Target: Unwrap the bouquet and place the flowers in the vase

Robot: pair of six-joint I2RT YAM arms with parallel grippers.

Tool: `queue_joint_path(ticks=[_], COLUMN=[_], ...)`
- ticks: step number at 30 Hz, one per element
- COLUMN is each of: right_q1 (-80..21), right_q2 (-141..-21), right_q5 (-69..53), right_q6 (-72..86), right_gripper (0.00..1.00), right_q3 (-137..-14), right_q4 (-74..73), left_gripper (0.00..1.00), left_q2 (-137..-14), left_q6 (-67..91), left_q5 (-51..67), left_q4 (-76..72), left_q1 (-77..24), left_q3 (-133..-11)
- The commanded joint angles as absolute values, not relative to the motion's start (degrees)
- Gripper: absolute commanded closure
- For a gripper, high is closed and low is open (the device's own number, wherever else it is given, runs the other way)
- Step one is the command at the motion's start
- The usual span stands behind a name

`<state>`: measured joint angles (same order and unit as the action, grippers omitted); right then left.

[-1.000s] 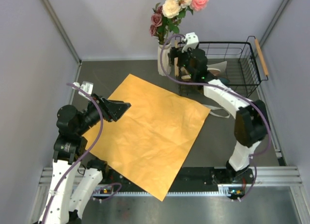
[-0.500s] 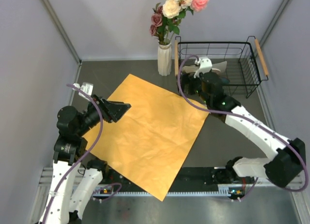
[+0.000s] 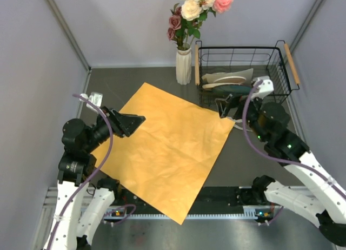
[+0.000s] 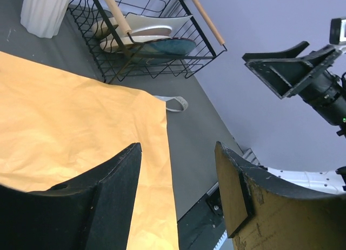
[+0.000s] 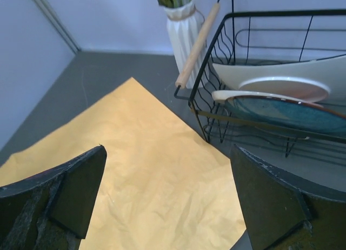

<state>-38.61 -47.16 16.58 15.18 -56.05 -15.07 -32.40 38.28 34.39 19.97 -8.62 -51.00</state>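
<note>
Top external: I see the flowers [image 3: 197, 9] standing in the vase [image 3: 184, 66] at the far edge, just left of the black wire basket [image 3: 285, 71]. The orange paper [image 3: 167, 152] lies flat on the table [image 3: 259, 152]. The left gripper [image 3: 139, 120] hovers over the paper's left corner. The right gripper [image 3: 223, 107] is near its right corner, beside the basket.

Left wrist: my fingers are spread with nothing between them, the paper below. A cream ribbon [image 4: 175, 103] lies just past the paper's edge.

Right wrist: fingers spread wide and empty over the paper, facing the vase and the plates [image 5: 281, 87] in the basket.
</note>
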Motion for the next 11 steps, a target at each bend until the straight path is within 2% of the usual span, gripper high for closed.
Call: queue_joint_path(ticks=[1,11], right_q1=[-39.0,-39.0], right_q2=[-41.2,-35.2], right_q5=[18.9,22.9], right_q6=[13.4,7.2], right_gripper=[0.01,0.01], right_q3=[-59.8,-71.6], right_q4=[-15.9,-26.1], left_gripper=[0.37,0.37], left_q2=[-32.5,-34.3], left_q6=[37.4,34.8], left_q5=[33.1,31.2], left_q4=[20.4,25.0], left_q1=[-8.7,-8.7], left_q3=[-57.5,-71.1])
